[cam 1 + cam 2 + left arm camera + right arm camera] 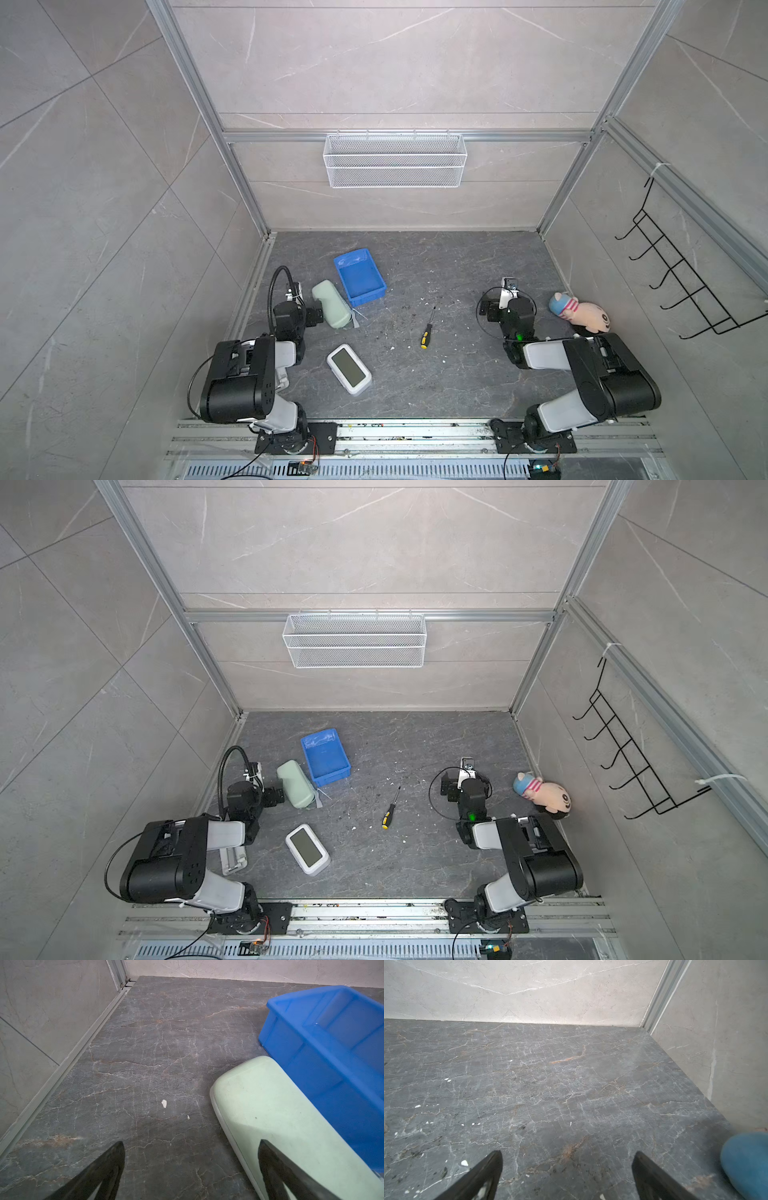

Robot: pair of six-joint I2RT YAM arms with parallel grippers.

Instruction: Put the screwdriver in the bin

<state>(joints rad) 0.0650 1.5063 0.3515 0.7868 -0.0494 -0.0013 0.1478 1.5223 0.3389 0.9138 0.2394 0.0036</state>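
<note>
The screwdriver, with a black-and-yellow handle and a thin dark shaft, lies on the dark stone floor near the middle, between the two arms. The blue bin stands empty at the back left, and its near wall shows in the left wrist view. My left gripper is open and holds nothing. One of its fingers hangs over a pale green case beside the bin. My right gripper is open above bare floor, to the right of the screwdriver. Neither wrist view shows the screwdriver.
The pale green case lies against the bin's left side. A white clock-like device lies front left. A plush toy sits by the right wall. A white wire basket hangs on the back wall and a black hook rack on the right wall.
</note>
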